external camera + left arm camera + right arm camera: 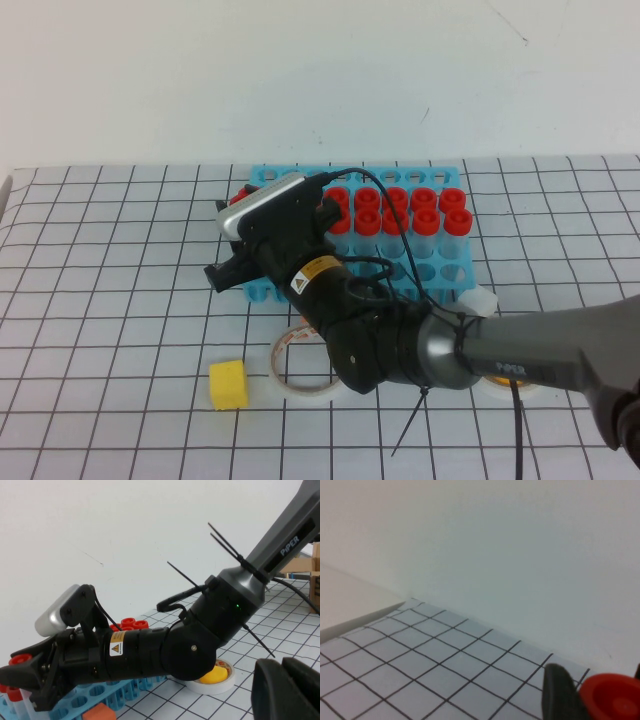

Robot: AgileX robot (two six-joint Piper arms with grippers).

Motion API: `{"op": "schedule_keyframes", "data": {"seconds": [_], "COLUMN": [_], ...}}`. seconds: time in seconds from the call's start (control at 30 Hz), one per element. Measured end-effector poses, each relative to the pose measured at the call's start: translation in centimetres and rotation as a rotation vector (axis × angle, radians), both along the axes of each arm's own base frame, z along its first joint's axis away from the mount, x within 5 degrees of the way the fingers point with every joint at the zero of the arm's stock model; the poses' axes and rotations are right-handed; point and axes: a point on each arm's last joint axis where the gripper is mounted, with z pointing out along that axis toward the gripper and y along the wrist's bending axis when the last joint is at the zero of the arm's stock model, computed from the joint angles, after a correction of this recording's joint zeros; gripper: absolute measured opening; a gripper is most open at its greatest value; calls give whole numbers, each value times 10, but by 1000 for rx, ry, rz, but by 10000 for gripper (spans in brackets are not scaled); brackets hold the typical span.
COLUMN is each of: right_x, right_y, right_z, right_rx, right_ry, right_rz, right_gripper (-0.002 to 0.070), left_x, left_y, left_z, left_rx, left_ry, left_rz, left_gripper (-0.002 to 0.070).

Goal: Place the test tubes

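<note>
Test tube (20, 659): red-capped, pinched in the right gripper (27, 680) over the left end of the blue rack (455, 272); whether its foot has entered a hole cannot be told
Long axis: roughly upright, cap on top, lower part hidden behind the fingers
Right gripper fingers: part-way spread, clamped on the tube close under its cap
Way to the goal: the rack lies right below the fingers; its two middle rows hold red-capped tubes (400, 210), while the near rows show free holes
Nearer arm: the right one, stretched across the table to the rack
Left gripper (285, 687): off to the side, outside the high view, fingers pressed together on nothing
Next move, judged: lower the tube straight down into a free hole, keeping it upright
</note>
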Motion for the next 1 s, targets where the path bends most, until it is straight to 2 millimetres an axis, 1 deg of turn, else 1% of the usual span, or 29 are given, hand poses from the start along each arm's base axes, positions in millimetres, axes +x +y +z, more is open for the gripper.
{"op": "schedule_keyframes", "data": {"seconds": [0.17, 0.47, 0.73, 1.0], "right_x": [1, 7, 6, 7], "right_y": [1, 8, 10, 8], "right_z": [-1, 9, 4, 3], "right_rx": [5, 35, -11, -2], "right_ry": [-7, -15, 26, 41], "right_rz": [1, 7, 22, 3], "right_gripper": [272, 272, 272, 272], "left_x": [0, 0, 0, 0], "left_y": [0, 0, 0, 0], "left_z": [0, 0, 0, 0], "left_rx": [0, 0, 1, 1], "left_ry": [0, 0, 1, 1], "left_rz": [0, 0, -1, -1], "left_gripper": [-1, -1, -1, -1]}}
